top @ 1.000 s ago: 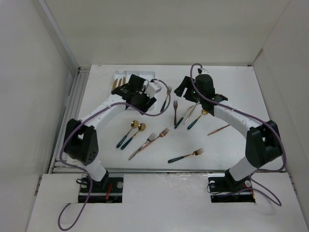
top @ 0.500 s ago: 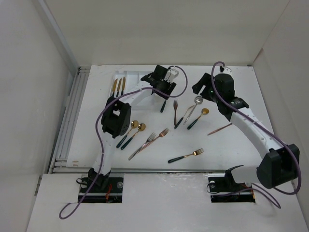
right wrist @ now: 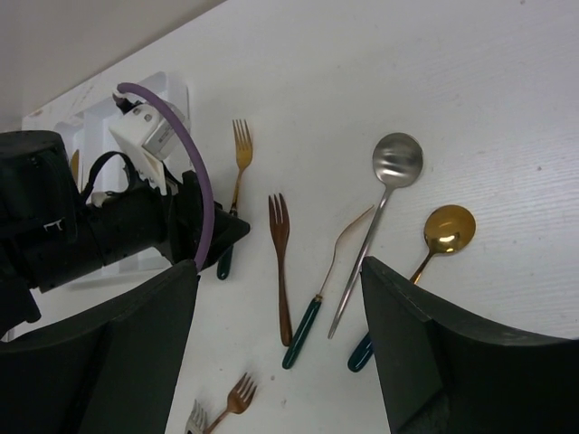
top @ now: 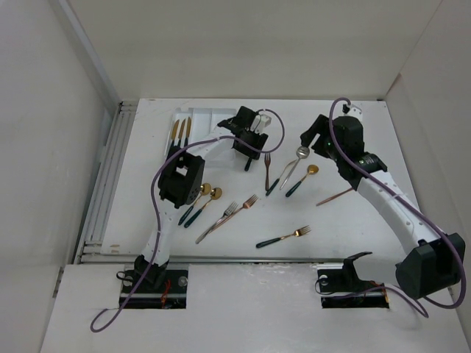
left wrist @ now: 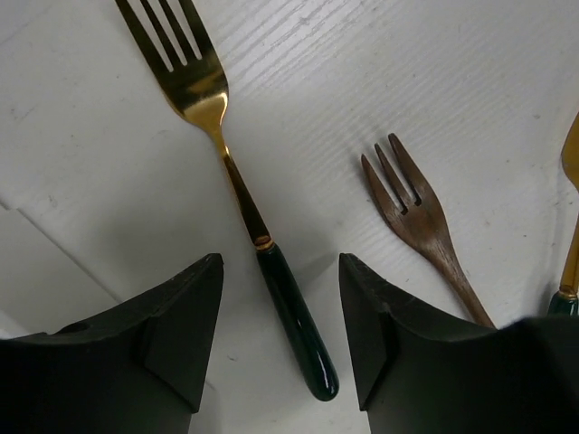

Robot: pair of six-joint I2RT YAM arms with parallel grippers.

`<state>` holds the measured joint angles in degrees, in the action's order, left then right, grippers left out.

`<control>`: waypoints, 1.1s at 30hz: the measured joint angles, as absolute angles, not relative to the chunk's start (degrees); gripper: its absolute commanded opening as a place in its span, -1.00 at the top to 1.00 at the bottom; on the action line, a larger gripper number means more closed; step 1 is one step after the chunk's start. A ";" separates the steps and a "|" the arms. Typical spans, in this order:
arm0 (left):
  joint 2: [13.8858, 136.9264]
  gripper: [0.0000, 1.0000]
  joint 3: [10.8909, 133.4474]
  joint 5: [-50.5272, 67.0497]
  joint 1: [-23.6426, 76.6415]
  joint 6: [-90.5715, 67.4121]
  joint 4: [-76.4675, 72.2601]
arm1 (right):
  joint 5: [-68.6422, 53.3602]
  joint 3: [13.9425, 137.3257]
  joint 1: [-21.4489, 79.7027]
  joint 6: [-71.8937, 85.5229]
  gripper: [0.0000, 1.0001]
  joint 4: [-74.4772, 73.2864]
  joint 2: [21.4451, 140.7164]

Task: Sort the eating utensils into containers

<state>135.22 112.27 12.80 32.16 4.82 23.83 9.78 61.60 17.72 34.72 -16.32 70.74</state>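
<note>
Downward, left pincer (left wrist: pixel 280 294) straddles the fork (left wrist: pixel 217 127); right pincer (right wrist: pixel 279 271) hovers agape.

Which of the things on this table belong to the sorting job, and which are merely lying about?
Job: gold fork, copper fork, silver spoon, gold spoon, sorted cutlery, white tray.
Not the job: purple cable, metal rails at the table edge.

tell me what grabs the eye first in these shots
The left arm's fingers stand open astride the dark green handle of a gold fork, close to the white tray at the far edge of the table. Loose forks and spoons lie scattered over the middle of the table, a lone silver spoon among the gold and copper ones.
</note>
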 measured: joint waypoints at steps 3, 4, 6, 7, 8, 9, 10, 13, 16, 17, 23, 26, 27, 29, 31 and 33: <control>135.22 0.05 112.07 13.54 32.16 4.47 23.97 | 9.87 61.30 17.72 34.72 -0.56 -16.38 70.76; 135.22 0.08 111.96 13.52 32.16 4.38 23.88 | 9.89 61.28 17.72 34.72 -0.56 -16.40 70.83; 135.09 0.18 111.55 13.50 32.14 4.36 23.70 | 9.89 61.28 17.72 34.70 -0.56 -16.43 70.85; 135.02 0.36 111.28 13.50 32.14 4.40 23.49 | 9.89 61.28 17.72 34.70 -0.56 -16.40 70.85; 134.89 0.47 111.00 13.50 32.12 4.34 23.38 | 9.89 61.28 17.72 34.70 -0.56 -16.40 70.85; 134.85 0.59 110.83 13.58 32.10 4.29 23.38 | 9.89 61.28 17.72 34.70 -0.56 -16.40 70.85; 134.82 0.71 110.67 13.74 32.10 4.36 23.35 | 9.89 61.25 17.72 34.70 -0.56 -16.43 70.85; 134.82 1.00 110.65 15.09 32.03 4.16 23.38 | 9.89 61.25 17.72 34.70 -0.56 -16.43 70.85; 134.85 1.00 110.65 16.21 32.03 3.99 23.35 | 10.07 61.23 17.72 34.37 -0.56 -16.43 70.85; 134.87 1.00 110.65 16.49 32.03 3.92 23.35 | 10.11 61.23 17.72 34.24 -0.56 -16.43 70.85; 135.72 1.00 112.81 17.10 31.92 2.02 24.84 | 10.57 61.06 17.72 33.10 -0.56 -16.45 70.83; 135.59 1.00 113.97 17.17 31.68 1.15 25.58 | 10.61 60.51 17.72 32.60 -0.56 -16.21 70.83; 135.35 1.00 114.32 17.06 31.59 0.97 25.41 | 10.57 60.29 17.72 32.45 -0.56 -16.03 70.83; 133.99 1.00 114.63 16.73 31.31 0.38 24.97 | 10.37 60.12 17.72 32.12 -0.56 -15.94 70.94; 131.68 1.00 115.33 16.01 30.61 -0.34 24.73 | 9.96 60.16 17.72 31.68 -0.53 -15.33 71.46; 129.14 1.00 116.71 14.74 29.50 -0.78 24.21 | 9.02 60.29 17.72 31.48 -0.53 -14.31 72.90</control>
